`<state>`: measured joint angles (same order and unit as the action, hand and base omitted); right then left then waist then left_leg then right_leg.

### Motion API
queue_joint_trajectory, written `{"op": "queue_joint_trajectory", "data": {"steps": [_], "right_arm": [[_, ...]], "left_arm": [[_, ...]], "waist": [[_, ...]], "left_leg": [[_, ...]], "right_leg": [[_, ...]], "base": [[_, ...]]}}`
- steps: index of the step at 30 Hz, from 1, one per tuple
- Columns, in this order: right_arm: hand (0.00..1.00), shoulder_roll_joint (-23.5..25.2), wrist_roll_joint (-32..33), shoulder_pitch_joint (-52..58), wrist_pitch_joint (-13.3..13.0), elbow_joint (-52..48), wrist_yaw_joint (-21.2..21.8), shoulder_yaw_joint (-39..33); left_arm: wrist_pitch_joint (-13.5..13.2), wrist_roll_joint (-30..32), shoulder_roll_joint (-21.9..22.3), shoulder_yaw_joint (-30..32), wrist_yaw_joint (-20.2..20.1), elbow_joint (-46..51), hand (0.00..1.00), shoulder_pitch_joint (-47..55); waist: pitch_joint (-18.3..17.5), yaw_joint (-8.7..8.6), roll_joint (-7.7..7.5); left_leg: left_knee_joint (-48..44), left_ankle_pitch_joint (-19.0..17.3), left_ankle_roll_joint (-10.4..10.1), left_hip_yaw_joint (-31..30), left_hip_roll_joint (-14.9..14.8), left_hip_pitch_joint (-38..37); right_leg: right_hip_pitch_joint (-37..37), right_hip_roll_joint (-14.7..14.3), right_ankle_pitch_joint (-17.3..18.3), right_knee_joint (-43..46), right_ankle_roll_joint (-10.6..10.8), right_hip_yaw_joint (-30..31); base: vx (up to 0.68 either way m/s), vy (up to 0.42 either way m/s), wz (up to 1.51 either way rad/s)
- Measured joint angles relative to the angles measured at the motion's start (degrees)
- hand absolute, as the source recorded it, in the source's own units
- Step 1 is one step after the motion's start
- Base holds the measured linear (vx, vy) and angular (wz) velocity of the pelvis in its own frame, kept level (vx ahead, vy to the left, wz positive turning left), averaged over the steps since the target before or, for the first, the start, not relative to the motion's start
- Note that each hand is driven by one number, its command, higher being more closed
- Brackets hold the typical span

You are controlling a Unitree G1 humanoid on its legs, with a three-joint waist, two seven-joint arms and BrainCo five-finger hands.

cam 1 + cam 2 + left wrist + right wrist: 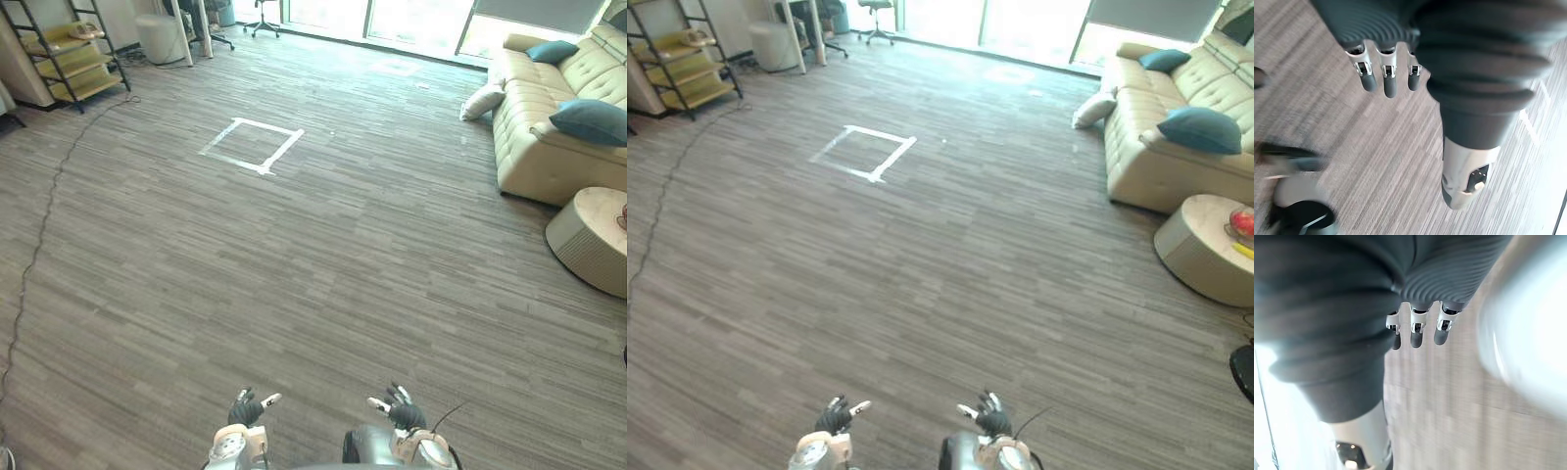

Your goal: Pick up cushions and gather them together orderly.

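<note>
Left eye view: left hand (247, 409), right hand (400, 411) slack, empty; calls for edge-grip on probably soft, light teal fabric cushion (591, 120), far right.

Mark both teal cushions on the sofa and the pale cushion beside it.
near teal cushion (591, 120): left eye view, its middle.
far teal cushion (552, 51): left eye view, its middle.
pale cushion (483, 101): left eye view, its middle.
</note>
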<state>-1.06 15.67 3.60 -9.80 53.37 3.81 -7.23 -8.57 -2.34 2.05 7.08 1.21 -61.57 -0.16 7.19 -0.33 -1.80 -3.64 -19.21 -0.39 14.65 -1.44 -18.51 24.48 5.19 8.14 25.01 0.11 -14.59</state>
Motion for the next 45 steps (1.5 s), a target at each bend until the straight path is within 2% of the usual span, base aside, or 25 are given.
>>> {"op": "queue_joint_trajectory", "data": {"steps": [2, 4, 5, 6, 8, 12, 14, 15, 16, 17, 18, 20, 21, 22, 23, 26, 27, 30, 33, 34, 35, 37, 40, 42, 45], "right_arm": [[0.00, -1.42, -0.07, 0.11, 0.50, 0.66, -0.04, 0.46], [0.00, -2.38, -0.19, -0.35, 0.77, 0.41, 0.01, 0.69], [0.00, -2.56, -0.52, -0.58, 0.76, -0.39, 0.12, 0.87], [0.00, -2.41, -0.59, -1.37, 0.87, 0.00, 0.06, 1.11], [0.00, -0.97, -0.50, -2.26, 1.28, 1.02, -0.22, 3.21], [0.00, 1.67, 0.15, -2.55, 1.32, 1.73, -0.37, 4.26], [0.00, 1.98, 0.16, -2.20, 1.35, 1.57, -0.69, 4.39], [0.00, 1.51, 0.10, -1.46, 1.33, 1.62, -0.86, 4.85], [0.00, 0.98, 0.09, -1.13, 1.35, 2.22, -0.99, 5.27], [0.00, 1.91, 0.05, -0.93, 1.70, 4.26, -1.14, 5.41], [0.00, 2.89, 0.03, 0.20, 1.72, 3.67, -1.18, 5.42], [0.00, 2.78, 0.00, 1.09, 1.78, 3.54, -1.17, 5.48], [0.00, 2.84, -0.06, 0.98, 1.80, 3.54, -1.13, 5.48], [0.00, 2.82, -0.73, 0.89, 1.78, 3.45, -0.82, 5.69], [0.00, 2.75, -1.29, 0.90, 1.65, 3.07, -0.62, 5.75], [0.00, 1.62, -2.22, 1.38, 1.19, -1.01, -0.20, 5.53], [0.00, 1.66, -2.22, 1.12, 1.21, -1.04, -0.19, 5.47], [0.00, 0.70, -2.24, -0.13, 0.57, -1.26, 0.07, 5.11], [0.00, -0.03, -2.20, -0.65, 0.25, -0.79, 0.06, 4.43], [0.00, -0.47, -2.23, -0.76, 0.32, -0.67, -0.01, 4.35], [0.00, -1.21, -2.29, -1.44, 0.65, -0.18, -0.07, 4.34], [0.00, -1.60, -2.32, -2.09, 1.30, 0.04, -0.17, 3.68], [0.00, -1.29, -2.28, -1.82, 1.43, 0.17, -0.07, 5.39], [0.00, 0.41, -2.20, -2.31, 1.55, 0.89, -0.16, 6.11], [0.00, 1.06, -2.15, -2.54, 2.12, 2.46, -0.46, 7.39]], "left_arm": [[0.21, 0.09, 0.75, 1.55, -0.27, 0.23, 0.00, 0.81], [0.20, 0.13, 1.14, 3.50, -0.36, 0.25, 0.00, -0.07], [0.25, 0.10, 1.67, 5.54, -0.33, 0.30, 0.00, -0.22], [0.26, -0.04, 1.52, 6.81, -0.40, 0.92, 0.00, 0.34], [0.11, -0.07, 0.94, 7.66, -0.27, 2.91, 0.00, 0.50], [-0.96, -0.16, -0.08, 6.77, -0.25, 6.53, 0.00, 0.82], [-1.24, -0.21, 0.01, 6.41, -0.19, 7.01, 0.00, 0.94], [-1.22, -0.24, -0.08, 5.22, 0.03, 6.77, 0.00, 1.48], [-1.30, -0.25, -0.44, 4.53, 0.09, 6.61, 0.00, 1.84], [-1.21, -0.21, -1.93, 3.59, 0.09, 5.77, 0.00, 2.14], [-1.08, -0.13, -2.45, 3.65, 0.15, 5.83, 0.00, 2.04], [-1.12, -0.13, -2.86, 3.66, 0.19, 5.55, 0.00, 1.94], [-0.89, -0.13, -3.19, 3.65, 0.20, 4.71, 0.00, 1.65], [-0.59, -0.11, -3.12, 3.42, 0.20, 4.25, 0.00, 1.57], [-0.58, -0.10, -3.08, 2.91, 0.20, 3.91, 0.00, 1.59], [0.10, -0.04, -1.61, 1.62, 0.20, 3.21, 0.00, 1.42], [0.25, -0.04, -1.63, 1.58, 0.22, 2.86, 0.00, 1.30], [0.59, 0.01, -1.03, -0.13, 0.18, 2.16, 0.00, 0.64], [0.50, 0.08, -0.57, -1.81, -0.11, 2.09, 0.00, 0.16], [0.50, 0.39, 0.16, -1.75, -0.21, 1.32, 0.00, 0.44], [0.53, 0.78, 0.96, -1.37, -0.21, 1.02, 0.00, 0.53], [0.55, 1.17, 1.12, -1.20, -0.32, 0.97, 0.00, 0.77], [0.50, 1.12, 1.22, 3.42, -0.30, 1.37, 0.00, 1.25], [0.48, 1.07, 0.95, 4.98, -0.24, 2.46, 0.00, 1.40], [0.19, 1.03, 0.87, 4.91, -0.22, 5.07, 0.00, 1.56]], "waist": [[-0.24, -0.71, 0.62], [0.30, -0.22, 3.33], [1.11, -0.13, 4.80], [2.10, 0.60, 5.48], [3.13, 1.63, 4.78], [2.73, 3.72, 2.14], [2.59, 3.98, 2.39], [1.86, 4.23, 3.35], [1.15, 4.46, 3.22], [-1.59, 3.81, 0.87], [-2.74, 3.57, -1.27], [-2.63, 3.62, -2.48], [-2.26, 3.64, -3.07], [-2.08, 3.55, -2.84], [-1.86, 3.49, -2.52], [-1.11, 3.15, 0.58], [-0.91, 3.19, 0.09], [-0.21, 1.41, -0.25], [-0.22, 0.35, -0.12], [-0.73, 0.13, 1.14], [-0.93, 0.27, 2.27], [-0.04, 0.31, 3.42], [0.01, 0.63, 5.50], [0.86, 1.02, 5.14], [1.17, 2.95, 4.48]], "left_leg": [[-5.60, 0.00, -0.03, -2.20, -1.52, -1.27], [-23.12, 3.10, -2.51, -4.86, -4.75, 4.63], [-37.94, 12.43, -4.79, -7.45, -6.18, 10.65], [-51.64, 14.93, -7.00, -8.71, -7.63, 16.53], [-61.32, 11.93, -4.78, -8.17, -7.80, 21.74], [-49.60, 6.43, -2.08, -2.49, -7.81, 35.96], [-28.93, 7.81, -1.70, -2.61, -6.27, 38.52], [-17.08, 11.34, -3.28, -5.59, -5.72, 38.81], [-17.96, 15.82, -4.50, -6.77, -5.12, 39.02], [-18.46, 16.78, -2.86, -6.55, -1.85, 39.27], [-19.20, 14.95, -0.75, -4.29, -0.61, 38.58], [-20.98, 11.77, 0.82, -2.80, 1.11, 35.97], [-20.71, 9.70, 2.08, -1.67, 2.23, 31.79], [-19.92, 8.38, 3.27, -0.99, 2.97, 27.26], [-19.23, 8.24, 3.50, -0.97, 3.16, 25.28], [-10.45, 3.73, 2.61, -0.98, 2.40, 12.74], [-9.69, 3.41, 2.39, -0.44, 2.60, 11.33], [-6.97, -0.40, 2.46, -1.56, 1.12, 4.55], [-4.23, -3.02, 1.33, -3.67, 0.37, 0.30], [-3.66, -2.96, 0.96, -5.15, -0.67, -1.68], [-5.37, -2.37, 0.91, -6.18, -1.84, -1.55], [-18.35, 2.41, -1.12, -10.23, -2.66, 1.58], [-46.54, 14.31, -9.61, -14.14, -5.41, 13.31], [-58.69, 13.16, -6.61, -11.71, -7.11, 20.88], [-57.33, 8.73, -3.74, -6.17, -8.23, 29.68]], "right_leg": [[-0.88, -1.56, -3.56, 4.07, -5.48, 2.06], [-4.58, -2.97, 0.35, 4.65, -5.67, 0.90], [-8.31, -4.60, 2.48, 3.07, -5.80, 1.59], [-13.80, -6.68, 3.51, -0.01, -6.52, 3.66], [-23.01, -7.80, 4.54, -5.03, -7.41, 7.21], [-36.60, -4.73, 6.14, -15.68, -5.14, 12.90], [-40.94, -2.28, 8.26, -17.79, -3.43, 15.42], [-42.55, -1.95, 9.90, -17.82, -3.05, 17.51], [-42.99, -1.74, 10.66, -17.67, -3.04, 18.92], [-42.16, 1.13, 10.65, -15.52, -2.96, 20.41], [-38.98, 3.46, 9.42, -9.30, -1.16, 22.12], [-36.32, 4.74, 6.36, 0.49, 3.40, 24.49], [-32.46, 4.67, 1.27, 13.37, 6.87, 26.95], [-27.61, 3.48, -1.98, 26.91, 11.29, 28.35], [-25.42, 3.20, -2.39, 31.84, 11.84, 27.75], [-11.29, 2.51, 1.94, 43.05, 7.06, 17.96], [-9.06, 2.74, 2.83, 42.35, 6.40, 16.40], [-3.21, 2.24, 6.19, 23.29, 3.39, 5.39], [-1.56, 1.36, -1.36, 2.25, 1.08, 3.21], [-1.87, -0.21, -5.13, 3.10, -2.10, 3.73], [-1.83, -0.60, -2.96, 5.56, -3.33, 3.30], [-4.58, -0.13, 1.97, 9.60, -4.45, 2.38], [-14.18, -3.23, 4.33, 2.60, -5.39, 1.98], [-23.19, -5.06, 5.84, -4.03, -5.86, 4.06], [-31.96, -4.86, 7.24, -10.32, -5.07, 7.11]], "base": [[0.81, -0.130, 0.33], [0.83, -0.157, -0.06], [0.98, -0.109, -0.50], [0.81, -0.082, -0.67], [0.85, 0.011, -0.87], [0.70, 0.093, -0.91], [0.73, 0.256, -0.93], [0.57, 0.290, -0.70], [0.91, 0.478, -0.75], [0.92, 0.467, -0.40], [0.92, 0.446, -0.26], [0.58, 0.270, -0.17], [0.63, 0.290, -0.30], [0.58, 0.267, -0.30], [0.46, 0.200, -0.32], [0.44, 0.142, -0.43], [0.41, 0.049, -0.35], [0.42, -0.041, 0.11], [0.55, -0.131, 0.45], [0.69, -0.162, 0.27], [0.70, -0.170, 0.16], [0.73, -0.239, 0.12], [0.71, -0.160, -0.05], [0.62, -0.074, -0.26], [0.39, -0.004, -0.51]]}}
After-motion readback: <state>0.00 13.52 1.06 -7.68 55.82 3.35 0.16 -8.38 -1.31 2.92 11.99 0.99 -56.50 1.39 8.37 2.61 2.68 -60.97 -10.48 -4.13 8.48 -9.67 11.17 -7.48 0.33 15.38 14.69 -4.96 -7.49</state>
